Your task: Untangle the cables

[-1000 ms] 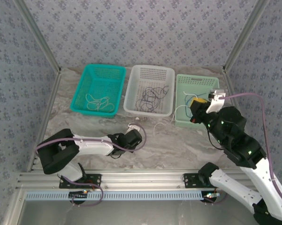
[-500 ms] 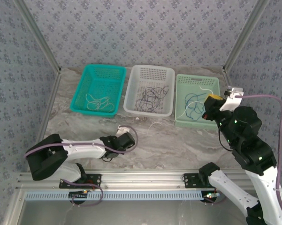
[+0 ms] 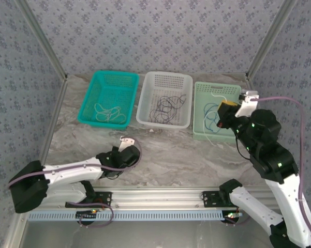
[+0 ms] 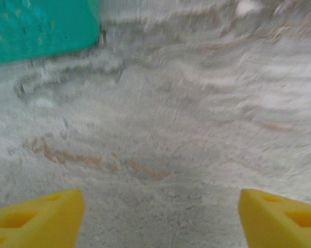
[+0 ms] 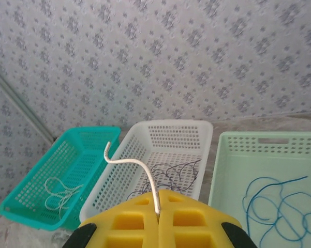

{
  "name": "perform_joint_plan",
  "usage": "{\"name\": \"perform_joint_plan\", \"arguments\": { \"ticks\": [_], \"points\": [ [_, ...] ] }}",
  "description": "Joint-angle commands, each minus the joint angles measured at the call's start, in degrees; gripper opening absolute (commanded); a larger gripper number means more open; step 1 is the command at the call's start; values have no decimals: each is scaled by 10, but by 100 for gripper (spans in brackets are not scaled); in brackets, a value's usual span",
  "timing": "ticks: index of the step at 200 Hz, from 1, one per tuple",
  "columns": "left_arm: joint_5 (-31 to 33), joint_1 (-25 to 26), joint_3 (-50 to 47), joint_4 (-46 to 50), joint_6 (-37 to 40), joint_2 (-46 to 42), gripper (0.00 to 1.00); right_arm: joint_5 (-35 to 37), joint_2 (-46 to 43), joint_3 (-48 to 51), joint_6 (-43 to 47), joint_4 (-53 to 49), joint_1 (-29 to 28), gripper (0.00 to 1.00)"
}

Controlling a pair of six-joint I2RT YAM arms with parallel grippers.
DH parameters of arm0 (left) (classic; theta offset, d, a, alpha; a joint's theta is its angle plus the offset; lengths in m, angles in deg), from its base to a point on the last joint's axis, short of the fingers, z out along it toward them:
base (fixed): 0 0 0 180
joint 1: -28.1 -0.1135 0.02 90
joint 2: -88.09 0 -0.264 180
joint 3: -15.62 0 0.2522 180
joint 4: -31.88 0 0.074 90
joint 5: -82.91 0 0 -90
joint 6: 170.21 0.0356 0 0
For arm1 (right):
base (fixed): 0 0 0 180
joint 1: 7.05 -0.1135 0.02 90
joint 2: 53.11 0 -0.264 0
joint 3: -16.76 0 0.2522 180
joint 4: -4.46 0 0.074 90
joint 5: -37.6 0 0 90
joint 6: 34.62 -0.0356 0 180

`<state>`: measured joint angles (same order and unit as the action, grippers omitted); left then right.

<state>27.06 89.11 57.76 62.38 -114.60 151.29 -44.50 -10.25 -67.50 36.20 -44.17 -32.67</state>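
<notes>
Yellow pads of the right gripper (image 5: 158, 202) are clenched on a pale whitish cable (image 5: 137, 163), which rises from between them and curls over at its free end. The rest of that cable hangs below the fingers, past the green basket's front rim. In the overhead view this gripper (image 3: 224, 111) hangs above the pale green basket (image 3: 199, 135), where the blue cables (image 3: 213, 116) lie in loose loops. The main risk seems to be a snag: if the hanging length lies among the blue loops, lifting or carrying it sideways could drag them out over the rim. The pinch is also narrow on a thin, slippery wire, so a quick swing might let it slide free. Other pale cables (image 3: 107, 111) lie in the teal basket (image 3: 114, 74), probably where this one belongs. To get there it must cross the white basket (image 3: 168, 75), and a trailing end could catch the dark cables (image 3: 165, 106). The left gripper (image 4: 158, 217) is released and empty, low over bare marble table (image 4: 196, 103) near the teal basket, well away and unable to steady anything.
</notes>
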Motion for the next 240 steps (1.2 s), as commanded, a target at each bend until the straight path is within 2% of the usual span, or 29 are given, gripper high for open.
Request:
{"name": "perform_joint_plan", "arguments": {
  "ticks": [1, 28, 34, 62, 88, 112, 138, 176, 214, 240],
  "points": [
    [38, 6, 20, -22, 42, -71, 83, -60, 20, 0, -9, 37, 2, 0],
    [-11, 5, 5, -162, 149, -155, 89, -93, 33, -3, -15, 46, 1, 0],
    [-42, 5, 6, -192, 175, -164, 90, -96, 34, -3, -16, 47, 2, 0],
    [-147, -5, 60, -242, 244, -141, 94, -108, 34, -3, -22, 52, 1, 0],
    [-212, -19, 128, -247, 260, -72, 97, -131, 38, -5, -33, 63, -1, 0],
    [-259, -31, 147, -313, 273, -29, 98, -146, 47, -8, -44, 75, -6, 0],
    [-338, -43, 168, -359, 270, -2, 95, -155, 62, -8, -52, 90, -21, 0],
    [-414, -45, 193, -383, 280, 25, 95, -139, 87, -13, -51, 107, -57, 0],
    [-459, -46, 217, -410, 279, 60, 95, -122, 101, -23, -45, 109, -84, 0],
    [-454, -47, 251, -401, 278, 96, 94, -120, 104, -32, -46, 110, -98, 0]
  ]
}}
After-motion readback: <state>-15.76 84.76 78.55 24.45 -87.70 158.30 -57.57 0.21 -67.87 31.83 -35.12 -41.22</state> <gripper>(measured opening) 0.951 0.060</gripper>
